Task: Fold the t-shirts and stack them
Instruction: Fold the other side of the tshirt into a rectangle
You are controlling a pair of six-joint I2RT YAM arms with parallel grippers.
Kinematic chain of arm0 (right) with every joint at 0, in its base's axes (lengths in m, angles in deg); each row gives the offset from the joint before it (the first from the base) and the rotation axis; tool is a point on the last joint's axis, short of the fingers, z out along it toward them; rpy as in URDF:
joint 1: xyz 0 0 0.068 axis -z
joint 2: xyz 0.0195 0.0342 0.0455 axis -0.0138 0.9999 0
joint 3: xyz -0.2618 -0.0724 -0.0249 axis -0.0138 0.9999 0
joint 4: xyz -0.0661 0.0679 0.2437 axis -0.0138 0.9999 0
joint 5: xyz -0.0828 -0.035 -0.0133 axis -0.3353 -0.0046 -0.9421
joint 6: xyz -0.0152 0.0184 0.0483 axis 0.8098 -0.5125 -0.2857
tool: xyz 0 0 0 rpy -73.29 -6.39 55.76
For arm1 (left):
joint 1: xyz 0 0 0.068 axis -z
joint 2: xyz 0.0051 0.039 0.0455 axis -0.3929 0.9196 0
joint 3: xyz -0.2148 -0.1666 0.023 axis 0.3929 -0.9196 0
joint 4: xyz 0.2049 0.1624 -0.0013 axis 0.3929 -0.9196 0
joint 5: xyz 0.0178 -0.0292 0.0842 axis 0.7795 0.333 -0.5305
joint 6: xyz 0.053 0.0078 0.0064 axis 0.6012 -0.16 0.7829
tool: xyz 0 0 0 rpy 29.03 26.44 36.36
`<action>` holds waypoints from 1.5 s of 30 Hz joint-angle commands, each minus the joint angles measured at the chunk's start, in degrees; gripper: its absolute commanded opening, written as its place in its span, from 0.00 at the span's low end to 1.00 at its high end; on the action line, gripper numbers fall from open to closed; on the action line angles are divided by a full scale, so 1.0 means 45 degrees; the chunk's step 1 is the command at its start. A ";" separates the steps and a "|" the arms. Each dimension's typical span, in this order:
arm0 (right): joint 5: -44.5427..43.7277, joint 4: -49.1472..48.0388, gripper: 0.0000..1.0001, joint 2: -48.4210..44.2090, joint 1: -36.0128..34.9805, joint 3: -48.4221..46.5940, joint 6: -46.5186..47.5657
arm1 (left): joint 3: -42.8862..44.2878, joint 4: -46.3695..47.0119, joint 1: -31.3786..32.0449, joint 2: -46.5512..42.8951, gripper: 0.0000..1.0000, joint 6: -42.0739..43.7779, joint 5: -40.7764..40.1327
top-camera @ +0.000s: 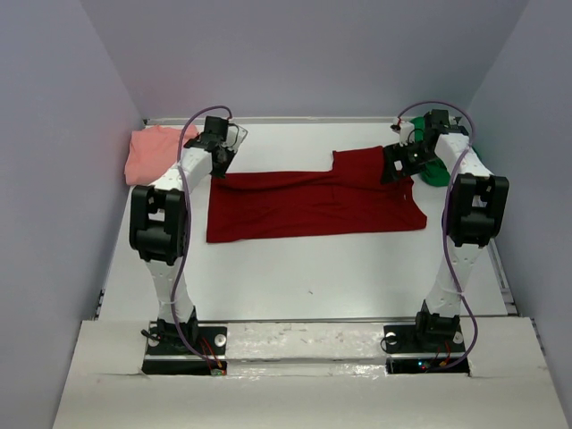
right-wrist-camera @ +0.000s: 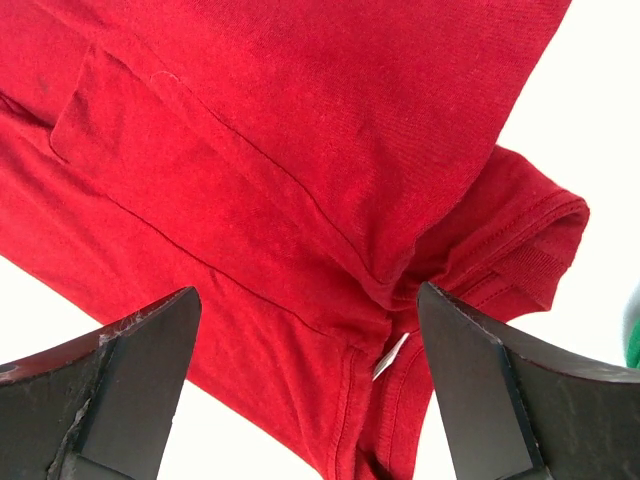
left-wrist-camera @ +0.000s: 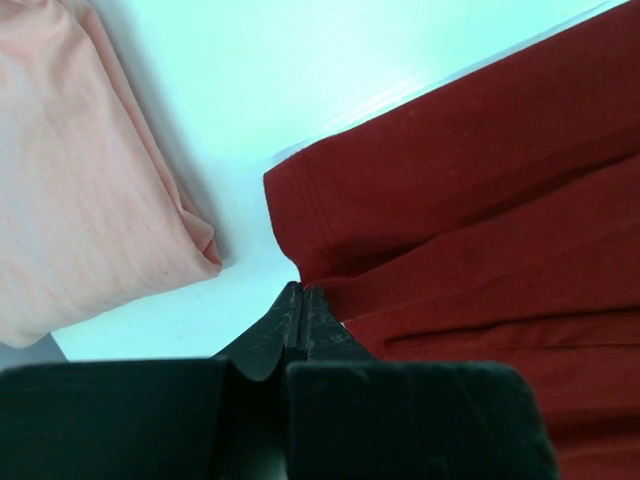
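The dark red shirt (top-camera: 313,201) lies spread flat and wide across the middle of the table. My left gripper (top-camera: 219,161) is at its far left corner. In the left wrist view the gripper (left-wrist-camera: 301,288) is shut, its tips pinching the red shirt's edge (left-wrist-camera: 470,200), with creases running to the tips. My right gripper (top-camera: 398,165) is open above the shirt's far right part. In the right wrist view the gripper (right-wrist-camera: 308,300) straddles a bunched seam with a white tag (right-wrist-camera: 392,355). The salmon-pink shirt (top-camera: 152,152) lies folded at far left. The green shirt (top-camera: 438,172) is mostly hidden behind the right arm.
The pink shirt (left-wrist-camera: 90,170) lies close to the left of my left gripper. A sliver of green (right-wrist-camera: 633,330) shows at the right edge of the right wrist view. Grey walls enclose the table on three sides.
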 commanded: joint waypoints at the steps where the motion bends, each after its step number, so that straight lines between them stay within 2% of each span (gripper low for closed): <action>1: 0.0258 -0.0538 0.95 -0.0334 -0.0088 -0.0124 -0.0078 | -0.0142 0.0554 0.0156 0.0056 0.00 0.0246 -0.1223; 10: 0.0200 -0.0596 0.95 -0.0333 -0.0088 -0.0026 -0.0098 | -0.0630 0.1258 0.0664 -0.0119 0.00 0.0441 -0.2182; 21: -0.0054 -0.0538 0.95 -0.0646 -0.0206 -0.0241 -0.0117 | -0.0689 0.0341 0.0743 -0.0530 0.00 0.0499 -0.2416; 28: -0.0503 -0.0499 0.95 -0.1250 -0.0206 0.0168 0.0156 | -0.0708 -0.0849 0.0782 -0.0646 0.00 0.0461 -0.1968; 33: -0.0582 -0.0499 0.96 -0.1544 -0.0206 0.0403 0.0254 | -0.0670 -0.1924 0.0782 -0.0823 0.00 0.0597 -0.0757; 45: -0.1166 -0.0382 0.96 -0.2267 -0.0206 0.1321 0.0644 | -0.1666 -0.2628 0.1016 -0.0258 0.00 0.0578 -0.0736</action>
